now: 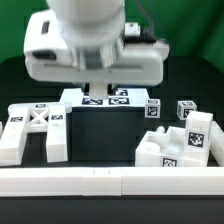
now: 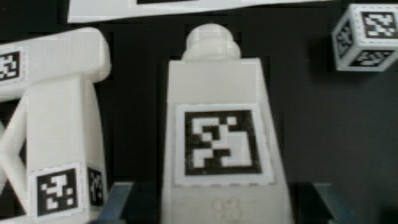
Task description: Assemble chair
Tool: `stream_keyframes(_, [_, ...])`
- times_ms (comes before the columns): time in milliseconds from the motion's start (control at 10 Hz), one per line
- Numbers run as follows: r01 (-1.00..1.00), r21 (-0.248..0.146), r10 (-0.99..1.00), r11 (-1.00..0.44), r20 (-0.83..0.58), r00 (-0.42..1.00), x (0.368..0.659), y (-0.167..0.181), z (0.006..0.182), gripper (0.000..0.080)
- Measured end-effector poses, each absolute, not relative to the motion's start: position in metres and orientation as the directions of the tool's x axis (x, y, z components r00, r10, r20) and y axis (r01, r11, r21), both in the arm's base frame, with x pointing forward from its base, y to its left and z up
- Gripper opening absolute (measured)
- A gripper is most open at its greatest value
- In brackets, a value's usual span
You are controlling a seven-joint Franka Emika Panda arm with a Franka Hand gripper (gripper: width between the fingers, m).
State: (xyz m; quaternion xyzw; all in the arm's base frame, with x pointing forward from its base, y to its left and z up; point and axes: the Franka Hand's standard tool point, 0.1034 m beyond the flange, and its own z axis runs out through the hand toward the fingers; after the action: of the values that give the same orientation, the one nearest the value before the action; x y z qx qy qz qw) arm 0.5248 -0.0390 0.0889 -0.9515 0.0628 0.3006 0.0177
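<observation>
A white chair leg (image 2: pixel 217 120) with a square tag on its face and a rounded peg at its far end fills the middle of the wrist view. My gripper (image 2: pixel 231 203) is shut on the leg's near end, one dark finger (image 2: pixel 128 200) on each side. In the exterior view the gripper (image 1: pixel 98 90) hangs low over the table's middle, and the arm hides most of the leg. The white X-braced frame (image 1: pixel 30 125) lies at the exterior view's left and shows right beside the leg in the wrist view (image 2: pixel 54 110).
The marker board (image 1: pixel 100 97) lies behind the gripper. Two small tagged cubes (image 1: pixel 153 108) (image 1: pixel 185 108) and a group of chunky white blocks (image 1: pixel 185 140) sit at the exterior view's right. A long white border rail (image 1: pixel 110 182) runs along the front.
</observation>
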Motion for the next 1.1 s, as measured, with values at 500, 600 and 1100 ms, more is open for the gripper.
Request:
stream_keyframes(500, [-0.121,0.002,-0.119,-0.993,-0.195,0.974,0.552,-0.027,0.102,0.0291])
stream_keyframes(600, [-0.121,0.002,-0.12,-0.993,-0.135,0.984,0.549,-0.026,0.102,0.0291])
stream_keyframes(1100, [-0.1,0.024,-0.091,-0.995,0.253,0.963,0.576,-0.021,0.11,0.0291])
